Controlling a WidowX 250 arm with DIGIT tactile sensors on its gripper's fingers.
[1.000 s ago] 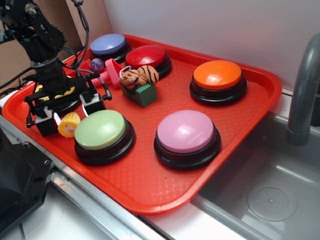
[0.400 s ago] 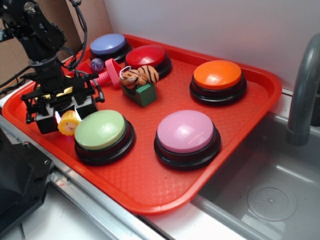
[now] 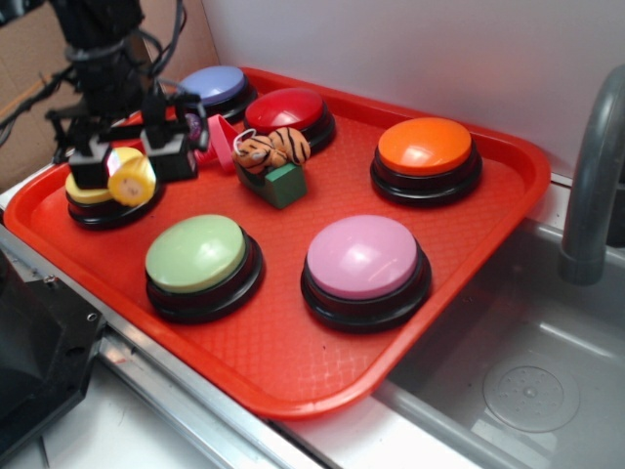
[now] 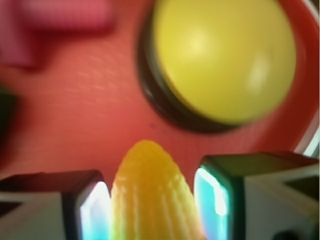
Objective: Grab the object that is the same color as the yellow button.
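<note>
Your yellow toy [image 3: 132,182] is clamped between the claw [image 3: 129,161] fingers, lifted off the red tray [image 3: 293,362], near the yellow button [image 3: 86,193] at the tray's left edge. Green button [image 3: 198,254] sits near, purple button [image 3: 213,84] behind the arm.

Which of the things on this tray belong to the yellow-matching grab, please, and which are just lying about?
Job: yellow toy held in the gripper; yellow button.

Lying about: green button, pink button, orange button, red button, blue button, tiger toy, green block.
</note>
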